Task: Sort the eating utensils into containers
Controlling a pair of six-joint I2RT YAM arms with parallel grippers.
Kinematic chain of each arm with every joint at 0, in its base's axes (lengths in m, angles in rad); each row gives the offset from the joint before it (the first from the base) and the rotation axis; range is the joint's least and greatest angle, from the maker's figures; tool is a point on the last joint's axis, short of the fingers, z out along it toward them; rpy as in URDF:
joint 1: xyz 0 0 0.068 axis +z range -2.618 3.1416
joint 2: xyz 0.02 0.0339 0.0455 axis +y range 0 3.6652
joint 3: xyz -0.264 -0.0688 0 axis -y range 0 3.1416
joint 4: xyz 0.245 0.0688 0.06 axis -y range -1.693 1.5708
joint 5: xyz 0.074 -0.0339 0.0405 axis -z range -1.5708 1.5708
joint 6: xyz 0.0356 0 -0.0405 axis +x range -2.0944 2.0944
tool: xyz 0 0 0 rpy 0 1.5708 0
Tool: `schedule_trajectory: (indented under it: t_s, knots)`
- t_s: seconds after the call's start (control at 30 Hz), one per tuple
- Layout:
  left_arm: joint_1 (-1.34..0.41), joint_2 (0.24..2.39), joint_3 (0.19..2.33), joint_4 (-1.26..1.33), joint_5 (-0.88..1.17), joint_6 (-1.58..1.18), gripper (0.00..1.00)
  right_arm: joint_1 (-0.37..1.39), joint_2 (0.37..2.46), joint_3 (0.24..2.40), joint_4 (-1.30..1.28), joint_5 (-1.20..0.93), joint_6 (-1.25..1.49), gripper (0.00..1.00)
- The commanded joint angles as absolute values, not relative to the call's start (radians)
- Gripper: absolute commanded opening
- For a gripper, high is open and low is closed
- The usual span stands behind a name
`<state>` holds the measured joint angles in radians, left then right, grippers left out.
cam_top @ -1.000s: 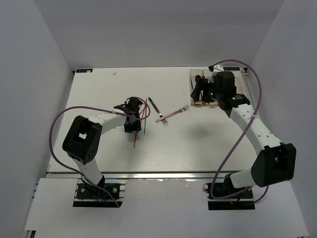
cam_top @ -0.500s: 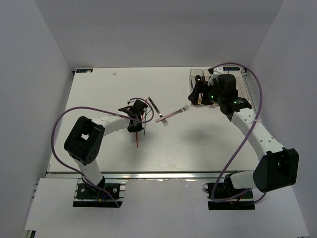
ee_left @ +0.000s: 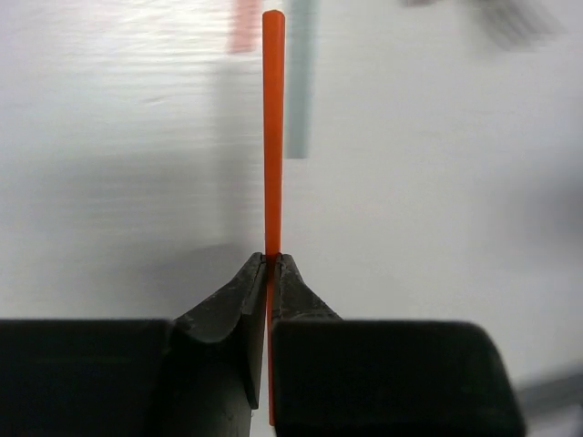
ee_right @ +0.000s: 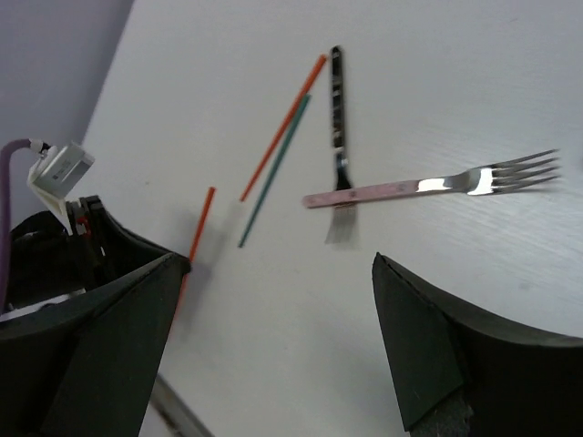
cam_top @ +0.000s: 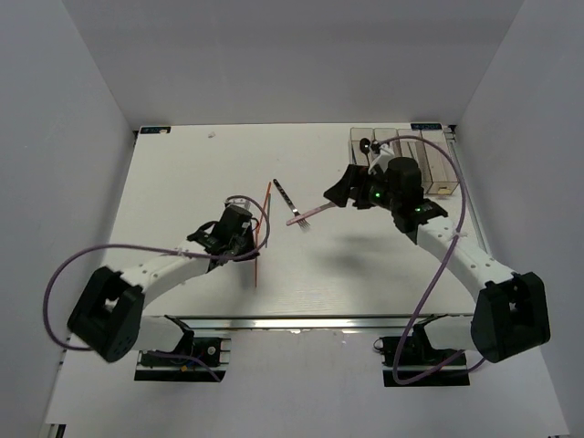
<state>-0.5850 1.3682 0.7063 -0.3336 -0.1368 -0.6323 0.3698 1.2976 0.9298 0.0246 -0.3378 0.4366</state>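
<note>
My left gripper [cam_top: 246, 246] is shut on an orange chopstick [ee_left: 273, 137], which juts forward from the closed fingertips above the table; it also shows in the top view [cam_top: 256, 266]. A second orange chopstick [ee_right: 282, 127] and a green chopstick [ee_right: 273, 173] lie side by side on the table. A pink-handled fork [ee_right: 428, 187] crosses a dark-handled fork [ee_right: 337, 118]. My right gripper [ee_right: 281, 264] is open and empty, hovering over the table near the forks [cam_top: 315, 212]. The clear bins [cam_top: 436, 164] stand at the back right, behind the right gripper.
White walls close in the table on the left, back and right. The table's front rail [cam_top: 301, 321] runs along the near edge. Purple cables loop from both arms.
My left gripper has risen a little with the orange chopstick in it. My right gripper has moved from over the bins leftward and down toward the forks.
</note>
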Motion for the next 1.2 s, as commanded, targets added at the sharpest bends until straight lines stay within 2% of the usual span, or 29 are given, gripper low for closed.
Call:
schedule_trajectory:
  t_s: [0.0, 0.13, 0.23, 0.27, 0.43, 0.5, 0.53, 0.57, 0.63, 0.67, 0.7, 0.77, 0.8, 0.83, 0.9, 1.03, 1.17]
  knots:
    - [-0.594, 1.233, 0.66, -0.056, 0.194, -0.635, 0.0, 0.465, 1.328, 0.891, 0.269, -0.305, 0.667, 0.89]
    - [-0.597, 1.186, 0.582, 0.165, 0.366, -0.709, 0.0, 0.601, 1.393, 0.911, 0.284, -0.163, 0.718, 0.87]
    - [-0.597, 1.175, 0.563, 0.235, 0.396, -0.739, 0.0, 0.653, 1.431, 0.936, 0.284, -0.15, 0.726, 0.82]
    - [-0.597, 1.178, 0.568, 0.233, 0.394, -0.739, 0.0, 0.664, 1.437, 0.934, 0.3, -0.155, 0.727, 0.77]
    - [-0.597, 1.177, 0.566, 0.322, 0.419, -0.779, 0.0, 0.712, 1.465, 0.93, 0.285, -0.112, 0.73, 0.71]
    - [-0.597, 1.172, 0.56, 0.37, 0.436, -0.801, 0.0, 0.718, 1.473, 0.923, 0.288, -0.109, 0.736, 0.65]
    - [-0.597, 1.173, 0.558, 0.383, 0.443, -0.807, 0.0, 0.722, 1.476, 0.917, 0.297, -0.112, 0.736, 0.6]
    - [-0.597, 1.178, 0.557, 0.394, 0.446, -0.814, 0.0, 0.721, 1.476, 0.916, 0.307, -0.124, 0.741, 0.45]
    - [-0.597, 1.199, 0.563, 0.403, 0.456, -0.818, 0.0, 0.723, 1.48, 0.914, 0.339, -0.155, 0.742, 0.26]
    - [-0.597, 1.206, 0.563, 0.405, 0.451, -0.819, 0.0, 0.723, 1.477, 0.914, 0.347, -0.163, 0.742, 0.02]
    - [-0.597, 1.213, 0.568, 0.385, 0.43, -0.815, 0.07, 0.723, 1.474, 0.916, 0.357, -0.167, 0.752, 0.0]
    - [-0.597, 1.233, 0.584, 0.358, 0.393, -0.808, 0.36, 0.721, 1.47, 0.916, 0.373, -0.187, 0.755, 0.0]
    - [-0.597, 1.238, 0.595, 0.291, 0.364, -0.808, 0.81, 0.715, 1.468, 0.923, 0.367, -0.181, 0.726, 0.0]
    - [-0.597, 1.244, 0.612, 0.241, 0.288, -0.805, 0.92, 0.686, 1.465, 0.94, 0.31, -0.149, 0.7, 0.0]
    - [-0.597, 1.255, 0.667, 0.095, 0.226, -0.789, 0.98, 0.608, 1.468, 1.012, 0.224, -0.077, 0.561, 0.0]
    - [-0.597, 1.224, 0.762, -0.207, -0.019, -0.746, 0.98, 0.384, 1.575, 1.228, -0.036, 0.096, 0.306, 0.0]
    - [-0.597, 1.137, 0.822, -0.376, -0.09, -0.668, 0.98, 0.177, 1.811, 1.593, -0.208, 0.268, 0.141, 0.0]
